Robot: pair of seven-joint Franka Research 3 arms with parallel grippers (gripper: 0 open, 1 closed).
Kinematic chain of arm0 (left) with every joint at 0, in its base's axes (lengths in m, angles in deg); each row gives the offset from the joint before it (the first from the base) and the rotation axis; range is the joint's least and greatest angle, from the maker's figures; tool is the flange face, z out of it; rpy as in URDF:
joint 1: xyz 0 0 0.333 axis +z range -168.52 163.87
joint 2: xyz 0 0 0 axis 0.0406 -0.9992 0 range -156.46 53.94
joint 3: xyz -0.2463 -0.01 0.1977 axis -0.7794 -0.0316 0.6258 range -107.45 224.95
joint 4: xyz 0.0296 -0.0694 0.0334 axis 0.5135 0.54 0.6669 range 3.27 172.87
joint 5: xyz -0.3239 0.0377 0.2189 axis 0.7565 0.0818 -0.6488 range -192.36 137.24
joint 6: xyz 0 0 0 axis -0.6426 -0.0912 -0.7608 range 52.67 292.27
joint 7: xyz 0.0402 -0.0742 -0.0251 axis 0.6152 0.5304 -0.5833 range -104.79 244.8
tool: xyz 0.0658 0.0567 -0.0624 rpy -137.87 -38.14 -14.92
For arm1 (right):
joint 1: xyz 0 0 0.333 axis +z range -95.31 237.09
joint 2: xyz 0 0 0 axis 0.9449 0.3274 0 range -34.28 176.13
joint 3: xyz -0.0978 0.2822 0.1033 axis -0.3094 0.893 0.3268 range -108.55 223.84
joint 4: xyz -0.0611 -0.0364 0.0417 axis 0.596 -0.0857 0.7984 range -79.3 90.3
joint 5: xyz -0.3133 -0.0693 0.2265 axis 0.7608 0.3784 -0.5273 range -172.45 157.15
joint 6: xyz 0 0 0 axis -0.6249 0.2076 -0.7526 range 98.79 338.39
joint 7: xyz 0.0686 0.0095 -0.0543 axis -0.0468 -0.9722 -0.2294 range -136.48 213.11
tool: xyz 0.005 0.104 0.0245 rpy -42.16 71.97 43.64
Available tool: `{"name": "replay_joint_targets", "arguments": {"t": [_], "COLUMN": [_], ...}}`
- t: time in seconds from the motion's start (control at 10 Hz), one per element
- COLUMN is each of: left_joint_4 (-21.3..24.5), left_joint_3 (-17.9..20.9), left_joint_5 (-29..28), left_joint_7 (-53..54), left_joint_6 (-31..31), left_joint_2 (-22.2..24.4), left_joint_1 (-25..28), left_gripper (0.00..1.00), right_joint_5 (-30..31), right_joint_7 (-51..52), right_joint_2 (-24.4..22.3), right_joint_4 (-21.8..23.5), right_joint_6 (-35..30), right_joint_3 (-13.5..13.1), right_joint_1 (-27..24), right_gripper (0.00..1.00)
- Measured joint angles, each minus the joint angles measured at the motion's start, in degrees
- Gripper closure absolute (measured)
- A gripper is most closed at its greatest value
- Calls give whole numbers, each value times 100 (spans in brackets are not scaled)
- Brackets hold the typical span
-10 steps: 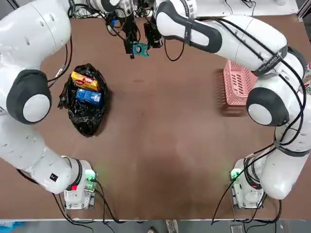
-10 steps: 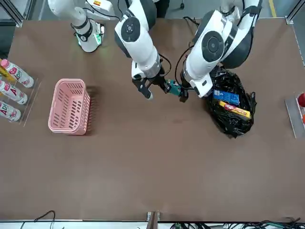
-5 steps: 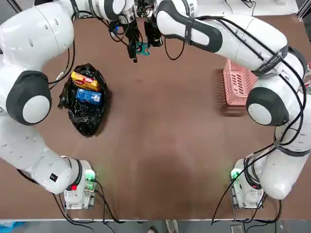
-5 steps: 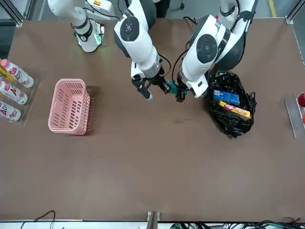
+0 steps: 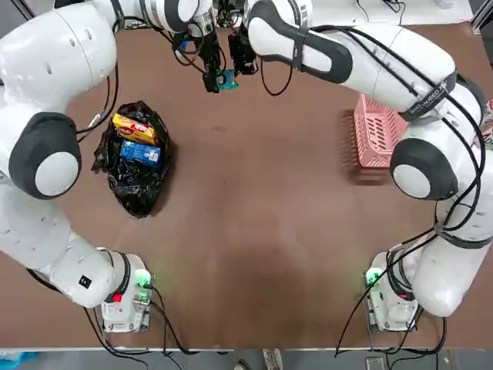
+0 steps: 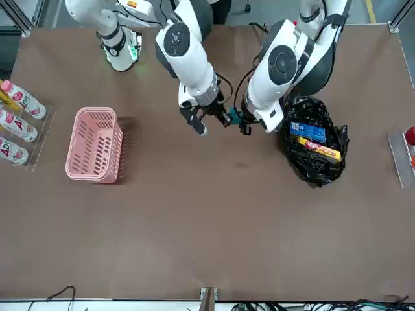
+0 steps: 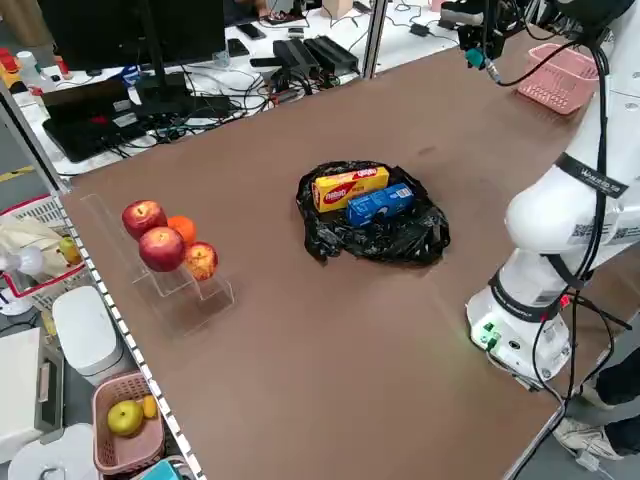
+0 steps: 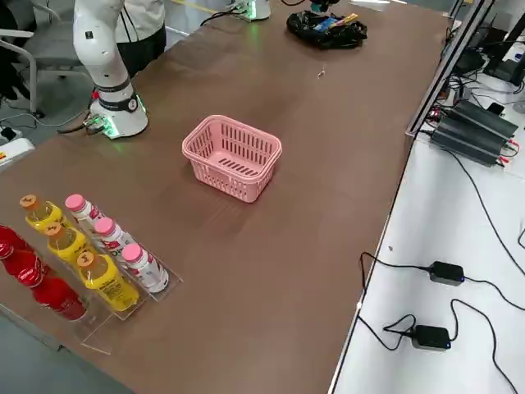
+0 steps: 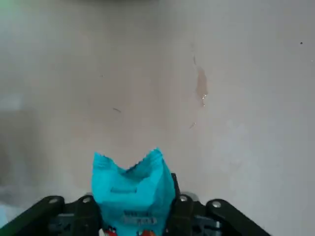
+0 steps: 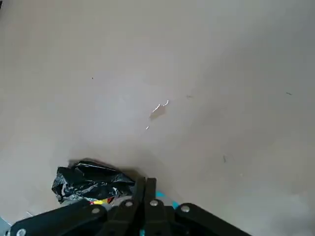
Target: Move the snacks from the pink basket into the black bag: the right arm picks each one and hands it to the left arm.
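Teal snack packet (image 9: 134, 189) is hanging above the table, both the right gripper (image 6: 220, 118) and left gripper (image 5: 209, 77) clenching it mid-handover, the black bag (image 5: 139, 189) waiting nearby.

Teal snack (image 9: 134, 189): we see its lower end hidden between the left gripper (image 9: 133, 216) fingers | print too small to read | right gripper (image 10: 145, 209): cut by the picture's edge, teal barely peeking beside it
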Motion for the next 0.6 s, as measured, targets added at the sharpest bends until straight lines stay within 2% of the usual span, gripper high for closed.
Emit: {"name": "replay_joint_targets", "arguments": {"t": [0.6], "left_joint_4": [3], "left_joint_3": [4], "left_joint_5": [-161], "left_joint_7": [26], "left_joint_6": [-65], "left_joint_2": [0], "left_joint_1": [68], "left_gripper": [61], "right_joint_5": [0], "right_joint_7": [0], "right_joint_2": [20], "right_joint_4": [-61], "right_joint_6": [1], "right_joint_3": [-18], "right_joint_1": [-3], "right_gripper": [93]}}
